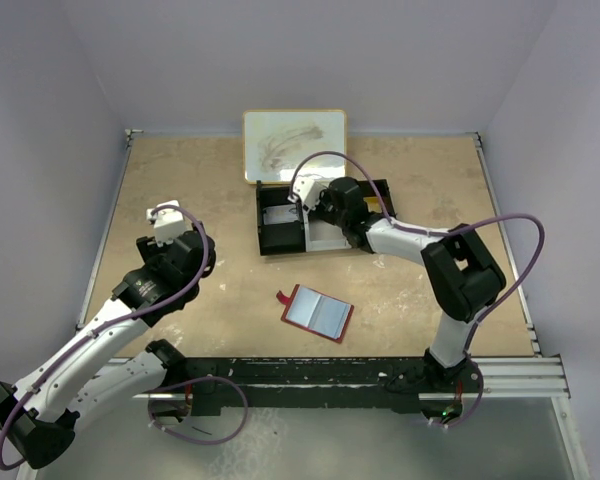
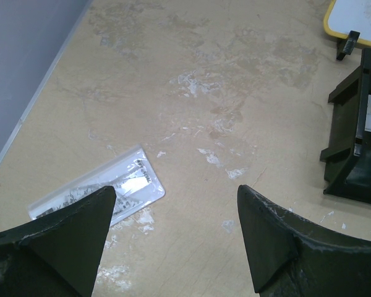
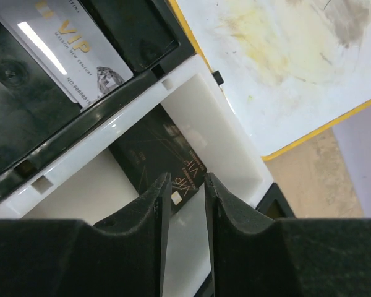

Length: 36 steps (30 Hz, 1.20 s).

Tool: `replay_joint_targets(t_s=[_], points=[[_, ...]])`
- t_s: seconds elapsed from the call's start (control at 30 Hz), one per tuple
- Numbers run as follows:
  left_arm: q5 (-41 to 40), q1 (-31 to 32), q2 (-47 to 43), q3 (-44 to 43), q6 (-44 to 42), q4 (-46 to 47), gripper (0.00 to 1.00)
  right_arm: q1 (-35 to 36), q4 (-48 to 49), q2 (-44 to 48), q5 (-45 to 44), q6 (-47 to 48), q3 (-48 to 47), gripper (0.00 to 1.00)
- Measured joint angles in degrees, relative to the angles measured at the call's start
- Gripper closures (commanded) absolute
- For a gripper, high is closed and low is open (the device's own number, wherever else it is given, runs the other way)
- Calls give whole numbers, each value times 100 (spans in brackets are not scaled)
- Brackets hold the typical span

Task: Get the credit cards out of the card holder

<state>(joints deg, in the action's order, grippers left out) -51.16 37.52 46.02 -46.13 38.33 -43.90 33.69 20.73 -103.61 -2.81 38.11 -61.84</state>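
- Beige, scuffed table [image 1: 180,180] carries everything, with both arm bases at its near edge.
- Yellow-rimmed whiteboard [image 1: 294,145], smeared, lies at the middle of the far edge.
- Black tray [image 1: 260,220] with a white middle compartment sits just in front of the whiteboard, touching or almost touching it.
- Right gripper [image 3: 187,179] hangs over the tray's white compartment, pointing down into it; its jaws stand a narrow gap apart with nothing clamped between them.
- Left gripper [image 2: 176,192] hovers over the table toward the left edge, jaws spread wide and empty.
- Red card holder [image 1: 317,312] lies open and flat near the middle of the near edge, well apart from the tray and from both grippers; its pale blue sleeves face up, its small red tab pointing left.
- Black VIP card [image 3: 161,154] rests in the white compartment, directly under the right fingertips.
- Silver VIP card [image 3: 68,46] lies in the black compartment alongside.
- Pale, glossy card [image 2: 120,176] lies on the bare table beneath the left gripper's left finger.
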Motion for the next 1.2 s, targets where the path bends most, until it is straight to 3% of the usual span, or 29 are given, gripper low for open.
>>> replay_joint_targets(t_s=[0.1, 0.17, 0.37, 0.53, 0.8, 1.2], points=[[4, 0, 0, 2, 0, 0, 23, 0, 101, 83, -44, -560, 168, 87], [15, 0, -2, 2, 0, 0, 23, 0, 72, 94, -107, -1263, 201, 92], [22, 0, -2, 2, 0, 2, 23, 0, -1425, -50, -2, -3880, -721, 94], [48, 0, 0, 2, -2, 4, 23, 0, -1878, -140, 205, -5010, -837, 93], [83, 0, 0, 2, -2, 7, 23, 0, -2614, -826, -33, -5560, -1005, 93], [103, 0, 17, 2, -4, 7, 24, 0, -2809, -1207, -723, -5777, -1569, 91]])
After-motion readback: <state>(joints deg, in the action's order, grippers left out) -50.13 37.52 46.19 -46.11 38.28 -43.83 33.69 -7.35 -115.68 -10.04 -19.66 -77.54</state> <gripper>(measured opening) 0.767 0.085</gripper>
